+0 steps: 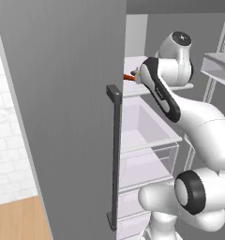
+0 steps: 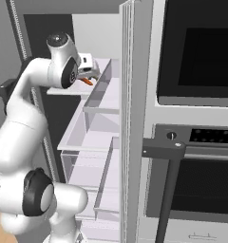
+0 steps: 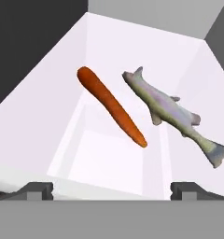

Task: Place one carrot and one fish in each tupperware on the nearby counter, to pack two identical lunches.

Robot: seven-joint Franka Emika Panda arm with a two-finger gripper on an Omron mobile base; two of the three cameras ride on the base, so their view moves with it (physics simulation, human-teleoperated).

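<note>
An orange carrot (image 3: 111,106) and a silvery fish (image 3: 172,109) lie side by side on a white fridge shelf, the carrot to the left in the hand view. My gripper (image 3: 114,190) hovers just short of them, open, with nothing between its fingertips (image 3: 37,189). From the base views the hand (image 1: 136,77) reaches into the upper fridge compartment, and a bit of carrot (image 2: 88,81) shows just below the gripper (image 2: 90,72). The tupperware and the counter are out of view.
The open grey fridge door (image 1: 63,117) with its dark vertical handle (image 1: 115,154) stands close on the arm's left. Clear drawers (image 1: 147,136) sit under the shelf. A built-in oven stack (image 2: 196,57) with a dark bar handle (image 2: 166,152) is to the right.
</note>
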